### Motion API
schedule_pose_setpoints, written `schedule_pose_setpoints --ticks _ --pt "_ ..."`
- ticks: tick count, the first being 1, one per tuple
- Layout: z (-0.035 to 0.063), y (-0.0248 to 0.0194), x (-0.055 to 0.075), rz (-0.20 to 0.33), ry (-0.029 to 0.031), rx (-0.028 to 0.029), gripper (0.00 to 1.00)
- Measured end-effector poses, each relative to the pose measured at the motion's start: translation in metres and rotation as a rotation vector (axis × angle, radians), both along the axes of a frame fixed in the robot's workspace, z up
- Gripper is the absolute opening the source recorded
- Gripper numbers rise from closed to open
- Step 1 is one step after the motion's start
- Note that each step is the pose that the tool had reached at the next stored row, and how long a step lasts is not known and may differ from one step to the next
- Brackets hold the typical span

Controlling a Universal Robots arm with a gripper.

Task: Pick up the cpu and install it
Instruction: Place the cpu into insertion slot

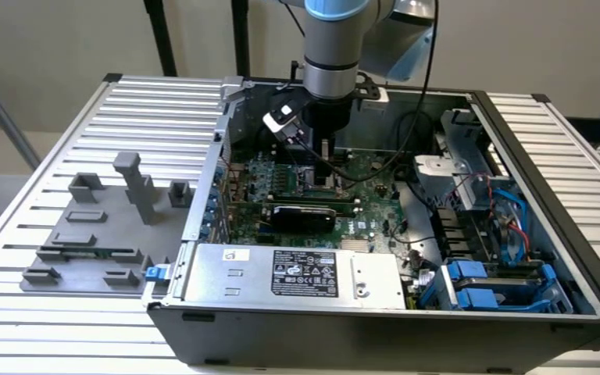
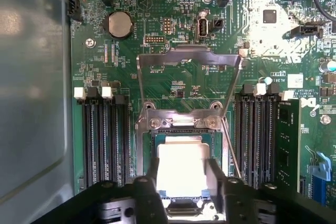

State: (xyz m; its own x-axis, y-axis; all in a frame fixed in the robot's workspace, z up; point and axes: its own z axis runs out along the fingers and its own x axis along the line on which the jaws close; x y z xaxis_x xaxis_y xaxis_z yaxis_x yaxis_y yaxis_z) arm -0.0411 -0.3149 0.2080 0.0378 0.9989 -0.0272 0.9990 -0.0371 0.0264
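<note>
Nearest first, as I read it off the wrist view: gripper (image 2: 182,178), dark fingers (image 2: 153,174) at two opposite edges of the cpu (image 2: 181,165), closing on it but not yet gripping it. The cpu's silvery top faces up and it lies within the socket (image 2: 181,123) opening on the motherboard (image 2: 173,85); I cannot tell whether it is fully seated or sitting just above the contacts. Next out: metal load plate (image 2: 189,59), swung open and standing clear of the socket. Flanking the socket, two banks of black memory slots (image 2: 105,135), one bank on each side, with a single memory module (image 2: 287,145) fitted beyond one of them. Farther along the board, a round coin cell (image 2: 119,24). From the exterior view I log the gripper (image 1: 326,168) reaching straight down into the open computer case (image 1: 383,332), with the arm (image 1: 331,47) upright above it. A black expansion card (image 1: 300,215) lies just in front of it, and a labelled power supply (image 1: 290,273) sits at the case's near wall. Blue drive bays (image 1: 487,285) occupy the exterior view's right. Grey fixture blocks (image 1: 123,203) stand well apart on the slatted table (image 1: 29,234), to the exterior view's left.
</note>
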Motion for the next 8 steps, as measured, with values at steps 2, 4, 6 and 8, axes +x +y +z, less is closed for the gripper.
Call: schedule_pose_setpoints --ticks 2,4,6,8 --pt "0.0005 0.0000 0.0000 0.000 -0.0001 0.0002 0.36" --pt "0.0005 0.0000 0.0000 0.000 -0.0001 0.0002 0.30" --pt "0.0006 0.0000 0.0000 0.000 0.0000 0.0001 0.24" --pt "0.0006 0.0000 0.0000 0.000 0.0000 0.0000 0.12"
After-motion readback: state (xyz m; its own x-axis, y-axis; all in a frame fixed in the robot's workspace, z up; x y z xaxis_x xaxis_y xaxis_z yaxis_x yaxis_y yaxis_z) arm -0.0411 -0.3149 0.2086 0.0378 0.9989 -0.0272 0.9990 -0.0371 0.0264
